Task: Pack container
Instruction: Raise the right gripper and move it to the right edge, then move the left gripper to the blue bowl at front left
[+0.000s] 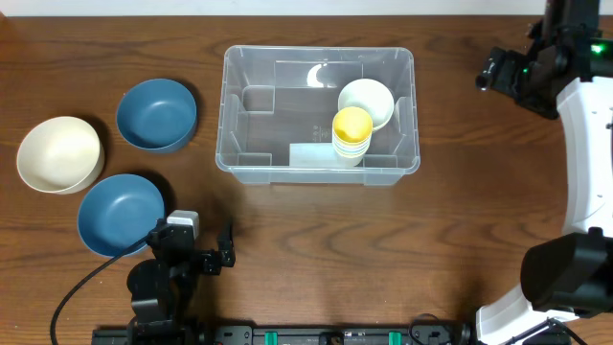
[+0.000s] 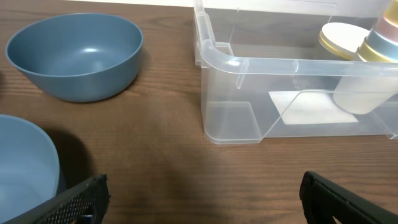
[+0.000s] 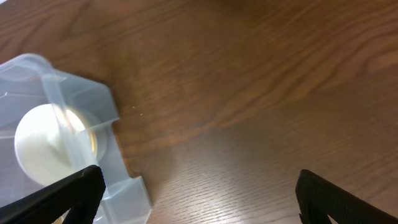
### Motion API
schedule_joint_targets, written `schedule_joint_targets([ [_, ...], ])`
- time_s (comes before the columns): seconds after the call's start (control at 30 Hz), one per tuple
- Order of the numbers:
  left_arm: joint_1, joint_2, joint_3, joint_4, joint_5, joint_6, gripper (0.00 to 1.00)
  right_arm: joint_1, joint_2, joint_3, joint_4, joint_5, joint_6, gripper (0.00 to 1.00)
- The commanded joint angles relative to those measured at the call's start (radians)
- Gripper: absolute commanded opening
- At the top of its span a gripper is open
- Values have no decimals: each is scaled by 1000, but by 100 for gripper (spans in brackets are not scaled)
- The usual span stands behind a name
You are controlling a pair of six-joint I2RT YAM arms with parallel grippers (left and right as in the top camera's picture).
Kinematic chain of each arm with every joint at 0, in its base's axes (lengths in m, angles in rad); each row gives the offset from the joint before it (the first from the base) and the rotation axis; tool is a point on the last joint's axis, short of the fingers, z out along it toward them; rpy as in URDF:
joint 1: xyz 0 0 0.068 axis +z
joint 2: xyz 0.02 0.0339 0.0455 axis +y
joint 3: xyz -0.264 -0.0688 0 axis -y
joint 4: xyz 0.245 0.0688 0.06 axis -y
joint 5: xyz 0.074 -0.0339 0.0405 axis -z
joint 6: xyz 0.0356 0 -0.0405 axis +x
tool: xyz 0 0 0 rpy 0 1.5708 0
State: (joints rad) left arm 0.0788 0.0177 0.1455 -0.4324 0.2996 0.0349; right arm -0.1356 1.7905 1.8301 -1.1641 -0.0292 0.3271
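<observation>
Container: the clear bin (image 1: 278, 115) stands on the table (image 1: 402, 259) near the far edge, about midway along it, long side parallel to that edge.
Container contents: a white bowl (image 1: 367, 101) lies in the right half toward the far wall. A stack of cups with a yellow one on top (image 1: 351, 134) stands just in front of the bowl. Whether the two touch cannot be told.
Label: a white label (image 1: 311, 153) lies on the bin's base near the front wall, left of the cup stack.
Bowls outside: a dark blue bowl (image 1: 156, 115), a cream bowl (image 1: 59, 153) and a lighter blue bowl (image 1: 122, 213) sit grouped near the left edge, all upright and apart from the bin.
Left arm (image 1: 158, 278): it is low at the near edge, toward the left corner, just beside the lighter blue bowl.
Left jaws: released, spread wide with only bare table between them, facing the bin's near left corner.
Right arm (image 1: 536, 67): it is near the far right corner, well apart from the bowls.
Right jaws: released, fingers (image 3: 56, 196) far apart and holding nothing, over bare table just beside a corner of the bin.
</observation>
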Motion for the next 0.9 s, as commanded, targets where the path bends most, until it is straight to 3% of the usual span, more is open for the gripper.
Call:
schedule_joint_targets([
  [0.0,6,0,-20,1,-9,17,98,-21,-15,14,-3,3,9,99],
  [0.2,6,0,-20,16,0,9,98,-21,-15,14,-3,3,9,99],
  [0.33,6,0,31,71,189,-87,98,-21,-15,14,-3,3,9,99],
  [0.5,6,87,202,54,163,-180,98,-21,-15,14,-3,3,9,99],
  [0.63,6,332,466,-125,35,-159,98,-21,-15,14,-3,3,9,99],
  [0.87,6,896,1064,-675,-164,51,98,-21,-15,14,-3,3,9,99],
])
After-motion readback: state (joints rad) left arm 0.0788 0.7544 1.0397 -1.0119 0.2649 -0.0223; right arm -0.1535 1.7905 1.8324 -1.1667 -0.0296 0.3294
